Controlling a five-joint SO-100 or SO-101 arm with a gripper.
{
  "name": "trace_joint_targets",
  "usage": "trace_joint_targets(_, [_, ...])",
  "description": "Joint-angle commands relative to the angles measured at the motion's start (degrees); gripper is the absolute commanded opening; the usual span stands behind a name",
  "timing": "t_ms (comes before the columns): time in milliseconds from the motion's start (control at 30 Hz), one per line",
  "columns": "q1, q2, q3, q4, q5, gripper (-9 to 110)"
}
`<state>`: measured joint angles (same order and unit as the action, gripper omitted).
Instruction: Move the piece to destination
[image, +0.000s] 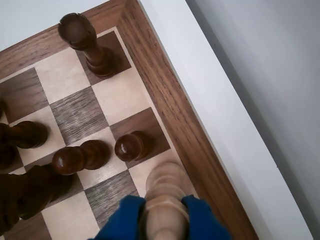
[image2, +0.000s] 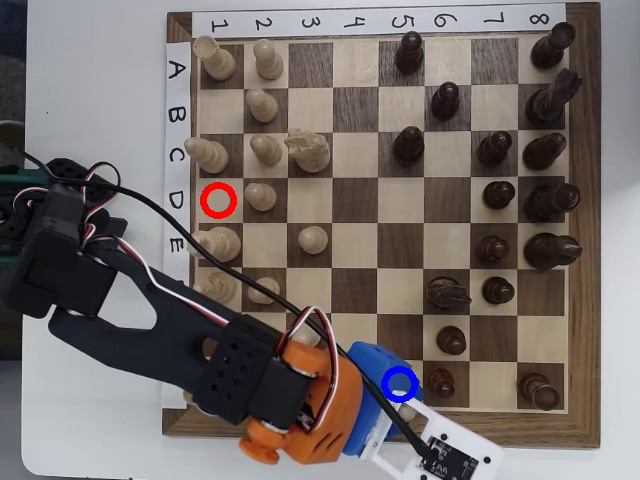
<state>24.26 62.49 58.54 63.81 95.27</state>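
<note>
In the wrist view my gripper (image: 164, 214) has its blue fingers (image: 125, 216) shut on the piece (image: 167, 192), a pale cream chess piece. It hangs upright over a light square by the board's wooden rim (image: 165, 95). I cannot tell if its base touches the board. In the overhead view the gripper (image2: 385, 385) sits at the board's lower edge and hides the piece. The destination's blue ring (image2: 400, 384) shows right at the gripper, its square mostly covered. A red ring (image2: 218, 200) marks a square far to the left.
Dark pawns (image: 132, 146) (image: 80, 156) stand just ahead of the piece, and a dark rook (image: 85, 42) in the far corner. In the overhead view a dark pawn (image2: 441, 381) stands right of the blue ring and another (image2: 452, 340) above it. Pale pieces (image2: 265, 150) fill the left.
</note>
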Motion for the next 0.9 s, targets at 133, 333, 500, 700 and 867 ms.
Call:
trace_joint_targets(133, [1.23, 5.19, 0.35, -5.19, 0.88, 0])
trace_joint_targets(333, [1.14, 5.36, 0.35, -5.89, 0.97, 0])
trace_joint_targets(500, [0.62, 5.45, 0.62, -4.39, 1.58, 0])
trace_joint_targets(700, [0.18, 5.45, 1.23, -3.52, 2.72, 0])
trace_joint_targets(867, [-0.26, 5.54, 1.85, -3.52, 3.43, 0])
